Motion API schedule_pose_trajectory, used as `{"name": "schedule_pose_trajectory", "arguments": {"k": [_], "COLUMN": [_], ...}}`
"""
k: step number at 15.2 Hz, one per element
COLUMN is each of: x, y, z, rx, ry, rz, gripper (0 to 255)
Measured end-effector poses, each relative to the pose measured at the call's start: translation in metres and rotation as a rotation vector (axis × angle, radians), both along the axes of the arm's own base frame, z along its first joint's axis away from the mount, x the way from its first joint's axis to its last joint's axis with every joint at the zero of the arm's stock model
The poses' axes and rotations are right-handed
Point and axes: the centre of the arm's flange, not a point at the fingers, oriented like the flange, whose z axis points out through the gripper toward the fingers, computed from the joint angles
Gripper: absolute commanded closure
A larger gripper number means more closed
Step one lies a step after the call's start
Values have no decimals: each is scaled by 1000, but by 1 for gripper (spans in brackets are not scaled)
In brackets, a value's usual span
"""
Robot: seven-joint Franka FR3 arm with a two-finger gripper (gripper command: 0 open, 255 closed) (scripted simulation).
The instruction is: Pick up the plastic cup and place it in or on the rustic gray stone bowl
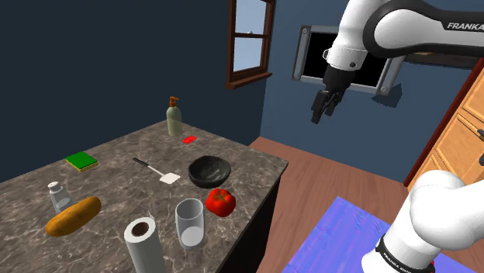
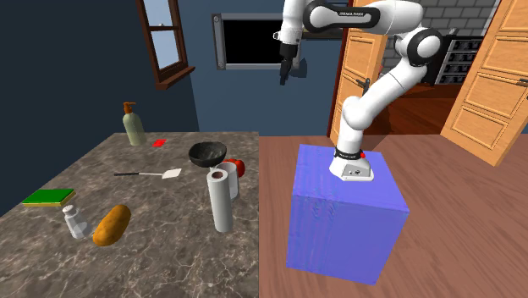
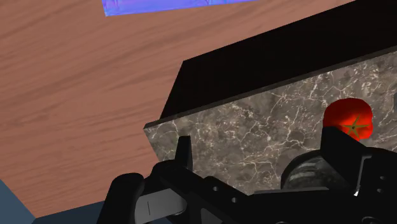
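The cup (image 1: 190, 225) is a clear, greyish tumbler standing upright near the counter's front edge, between a paper towel roll (image 1: 145, 244) and a tomato (image 1: 219, 202). In the second exterior view the cup (image 2: 232, 179) is partly behind the roll (image 2: 221, 201). The dark stone bowl (image 1: 209, 171) (image 2: 207, 153) sits just beyond the tomato, empty. My gripper (image 1: 324, 106) (image 2: 286, 73) hangs high in the air, off the counter's end and over the wooden floor, open and holding nothing. In the wrist view, the gripper (image 3: 264, 156) looks down at the counter corner, with the bowl's rim (image 3: 306, 170) and the tomato (image 3: 348, 119) beside one finger.
On the marble counter (image 1: 116, 155) also lie a spatula (image 1: 157, 171), a bread loaf (image 1: 73, 215), a salt shaker (image 1: 57, 196), a green sponge (image 1: 81, 161), a soap bottle (image 1: 174, 116) and a small red item (image 1: 188, 139). The blue stand (image 2: 347, 207) is beside the counter.
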Motion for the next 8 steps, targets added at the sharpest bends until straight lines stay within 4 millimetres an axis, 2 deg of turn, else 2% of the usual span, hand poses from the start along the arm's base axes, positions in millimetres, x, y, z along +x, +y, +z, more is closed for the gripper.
{"name": "schedule_pose_trajectory", "arguments": {"k": [2, 8], "x": [2, 25], "y": [5, 66], "z": [-3, -37], "rx": [0, 3], "ry": [1, 13], "rz": [-1, -12], "gripper": [0, 0]}}
